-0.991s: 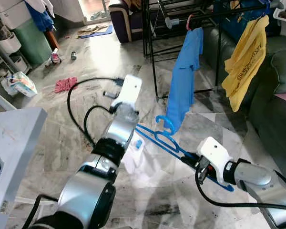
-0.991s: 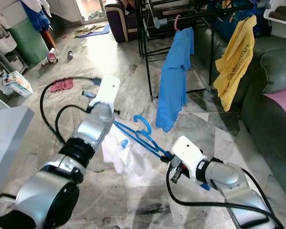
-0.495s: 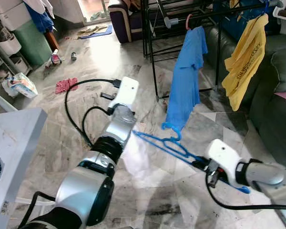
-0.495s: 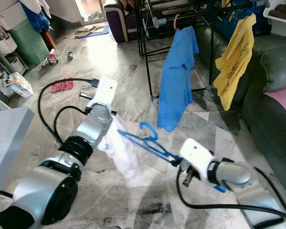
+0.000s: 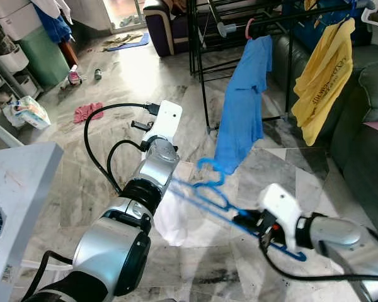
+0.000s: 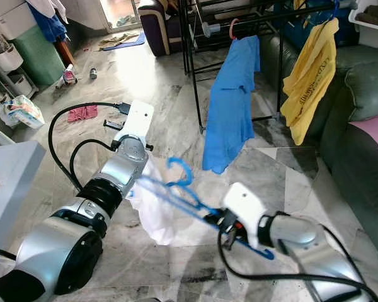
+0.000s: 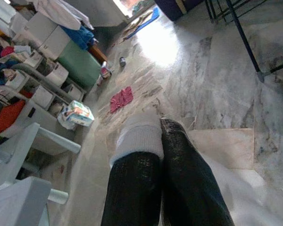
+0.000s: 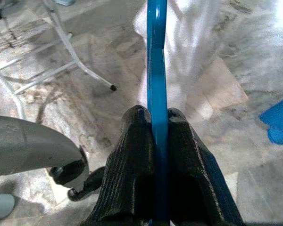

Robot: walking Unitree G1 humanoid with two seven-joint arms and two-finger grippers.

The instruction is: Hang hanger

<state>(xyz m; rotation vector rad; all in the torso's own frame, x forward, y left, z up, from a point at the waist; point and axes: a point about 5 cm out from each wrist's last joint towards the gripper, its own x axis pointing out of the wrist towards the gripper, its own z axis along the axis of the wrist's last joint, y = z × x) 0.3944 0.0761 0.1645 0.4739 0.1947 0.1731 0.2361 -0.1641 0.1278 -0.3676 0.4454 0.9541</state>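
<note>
Hanger held low, not yet hung; rack well apart.
Right pincer (image 8: 153, 141) clamps blue hanger (image 5: 208, 189) mid-frame; left pincer (image 7: 160, 155) pinches white garment (image 5: 173, 217). Rack rail (image 5: 271, 22) at upper right remains to be reached.

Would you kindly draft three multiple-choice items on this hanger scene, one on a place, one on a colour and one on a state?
1. Where does the blue shirt hang?
A. On the black rack
B. On the sofa
C. On the white table

2. What colour is the hanger between the two arms?
A. Red
B. Blue
C. Black

3. How is the right gripper?
A. Open above the floor
B. Shut on nothing
C. Shut on the hanger

Answers: 1 A, its pink hook sits over the black rack. 2 B, the bar is bright blue in the head and right wrist views. 3 C, the right wrist view shows both fingers pressed against the blue bar.
</note>
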